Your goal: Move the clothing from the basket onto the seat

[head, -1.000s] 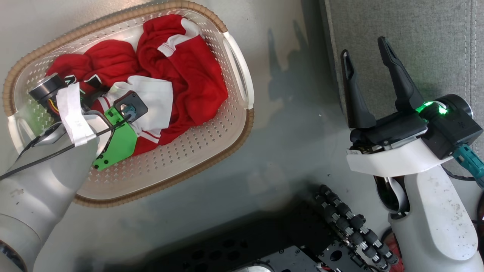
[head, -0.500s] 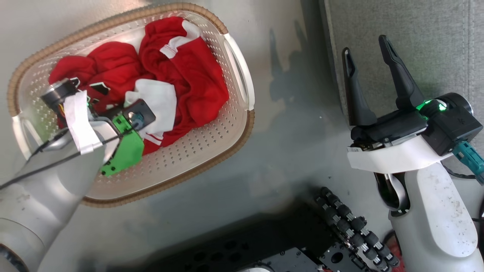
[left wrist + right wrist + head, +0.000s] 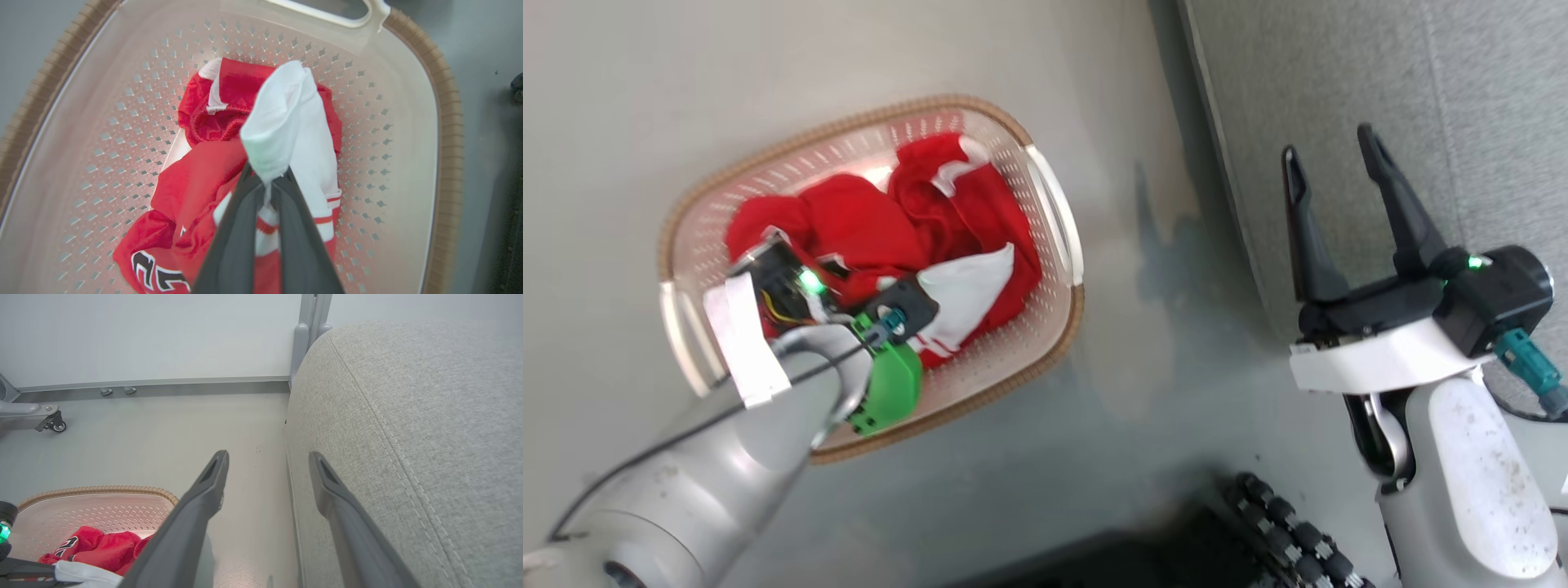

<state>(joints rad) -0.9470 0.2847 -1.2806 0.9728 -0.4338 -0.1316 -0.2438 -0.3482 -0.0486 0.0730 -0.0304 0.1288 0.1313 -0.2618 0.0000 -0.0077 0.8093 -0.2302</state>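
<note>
The cream perforated basket (image 3: 1055, 214) with its brown rim stands on the floor at centre left of the head view. In it lies the red clothing (image 3: 866, 220) with white panels. In the left wrist view my left gripper (image 3: 267, 179) is shut on a white fold of the clothing (image 3: 282, 122), which is raised above the basket floor (image 3: 102, 122). My right gripper (image 3: 1325, 140) stands open and empty over the edge of the grey seat (image 3: 1339, 73). From the right wrist, the right gripper (image 3: 268, 454) straddles the edge of the seat (image 3: 408, 437), with the basket (image 3: 102, 502) at the lower left.
Bare grey floor separates basket and seat. My dark base with a black cable chain (image 3: 1290, 523) is at the bottom. A pale wall, a vertical post (image 3: 310, 318) and a caster on a metal leg (image 3: 53, 424) lie beyond the basket.
My left gripper has shut on the white fold and drawn it up from the pile. The head camera has moved, so the basket looks smaller and further right. The right arm has risen a little.
</note>
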